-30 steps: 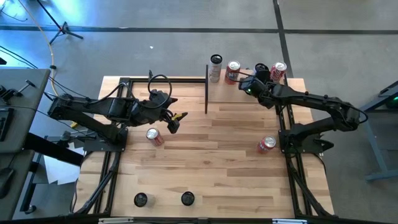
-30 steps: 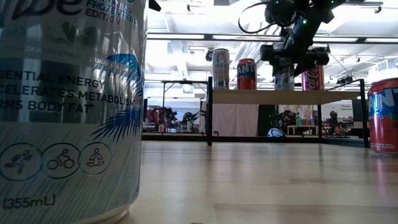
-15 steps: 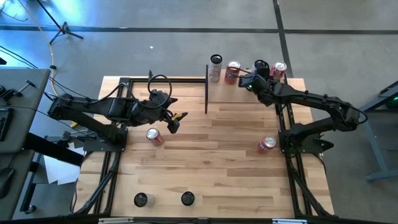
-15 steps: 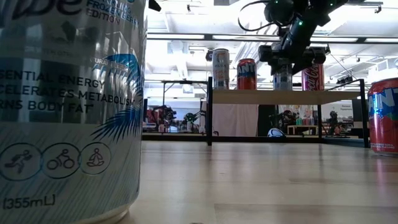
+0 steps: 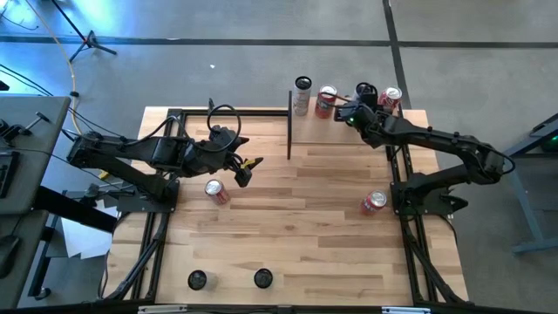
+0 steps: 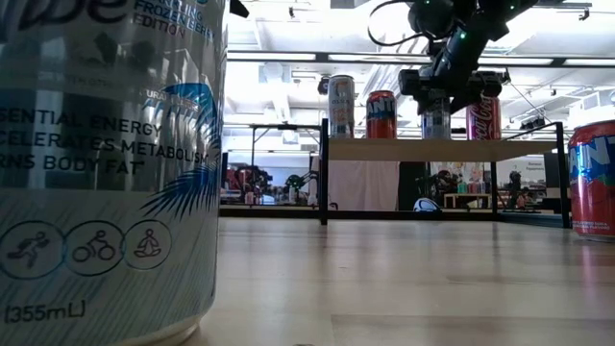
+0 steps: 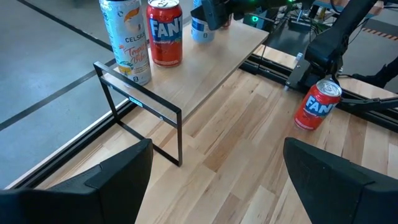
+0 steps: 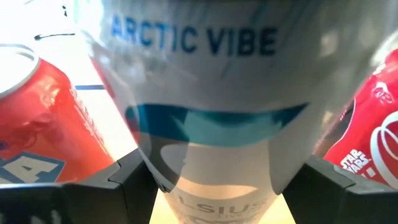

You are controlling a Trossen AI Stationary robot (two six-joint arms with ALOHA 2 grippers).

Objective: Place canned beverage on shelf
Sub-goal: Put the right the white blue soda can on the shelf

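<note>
From above, the right tool (image 5: 357, 106) is at the shelf (image 5: 349, 131) on the far side of the table (image 5: 296, 209), clamped on a white can (image 5: 365, 91) between the red cans, while the left tool (image 5: 244, 170) waits with its jaws apart over the table. At table height, the white can (image 6: 436, 118) looks set on the shelf board (image 6: 442, 149). The right wrist view shows smooth, thin, slippery metal (image 8: 205, 93) that would likely dent, so mid-body is the safest hold.
</note>
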